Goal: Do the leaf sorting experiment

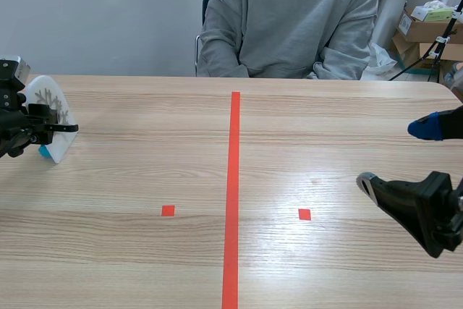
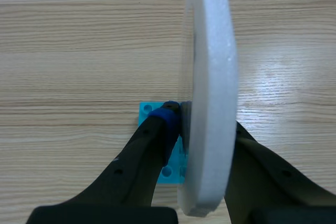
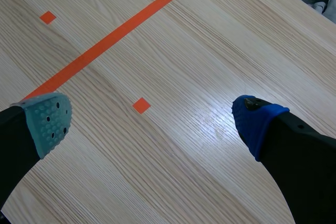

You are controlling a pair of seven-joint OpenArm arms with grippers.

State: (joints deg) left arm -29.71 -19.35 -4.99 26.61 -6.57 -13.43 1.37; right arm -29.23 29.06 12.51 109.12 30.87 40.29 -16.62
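Fingers (image 2: 152,145) of the left gripper (image 1: 45,129) are pinched on a white foam disc (image 1: 51,110) at the left edge of the frame, one finger against each face. The disc stands on edge and carries a grey branching leaf figure (image 1: 49,99) on the face towards the table's middle. A small light-blue plate with holes (image 2: 152,116) sits at its lower rim; whether it rests on the wooden table (image 1: 145,142) cannot be told. At the right edge, well apart, the right gripper (image 1: 398,155) hangs over the bare wood with its fingers spread wide, nothing between them. An orange-red tape line (image 1: 233,193) runs up the centre. A person in a grey sweatshirt (image 1: 289,19) sits at the top.
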